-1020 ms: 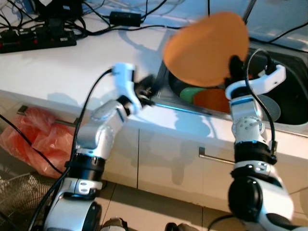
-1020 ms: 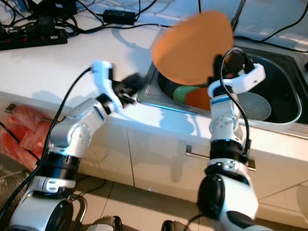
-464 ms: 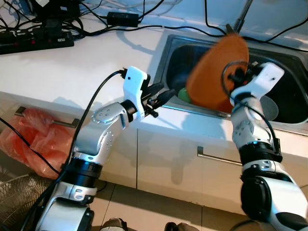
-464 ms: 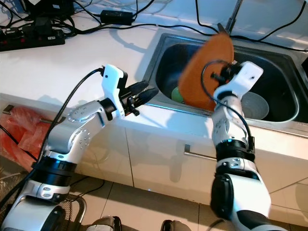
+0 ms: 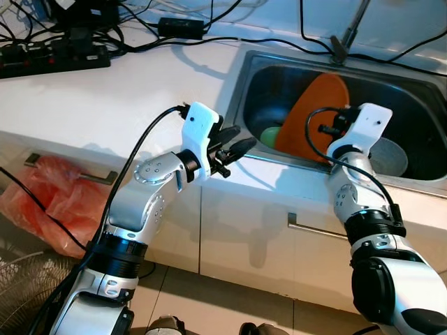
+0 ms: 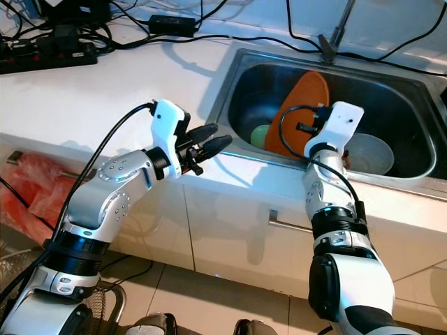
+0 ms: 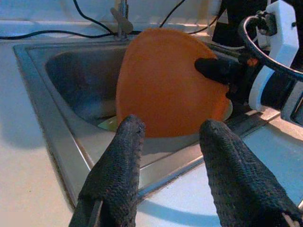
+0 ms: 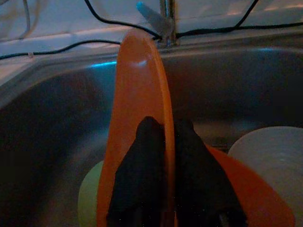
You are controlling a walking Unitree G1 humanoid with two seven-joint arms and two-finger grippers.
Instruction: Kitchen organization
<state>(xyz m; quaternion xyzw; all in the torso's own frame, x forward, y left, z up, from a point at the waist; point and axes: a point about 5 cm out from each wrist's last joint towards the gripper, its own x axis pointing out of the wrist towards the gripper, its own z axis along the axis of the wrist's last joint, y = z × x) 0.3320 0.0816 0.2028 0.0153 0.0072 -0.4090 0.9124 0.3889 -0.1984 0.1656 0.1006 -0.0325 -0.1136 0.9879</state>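
My right gripper (image 5: 334,126) is shut on the rim of an orange plate (image 5: 311,115), which stands on edge inside the steel sink (image 5: 251,70); in the right wrist view the plate (image 8: 137,113) sits edge-on between the black fingers (image 8: 147,161). A second orange plate (image 8: 255,189), a green dish (image 5: 269,134) and a white bowl (image 5: 390,158) lie in the sink beneath and beside it. My left gripper (image 5: 234,147) is open, hovering over the counter edge by the sink's front left corner, its fingertips (image 7: 130,137) pointing at the plate (image 7: 165,85).
The faucet (image 5: 342,38) rises at the sink's back edge. A power strip (image 5: 49,59), an adapter (image 5: 181,26) and tangled cables lie on the white counter (image 5: 105,98) to the left. Cabinet drawers with handles (image 5: 314,229) are below. An orange plastic bag (image 5: 42,195) hangs from a cabinet handle at left.
My right gripper has lowered the orange plate from above the counter down into the sink, tilting it onto its edge. My left gripper has moved a little toward the sink.
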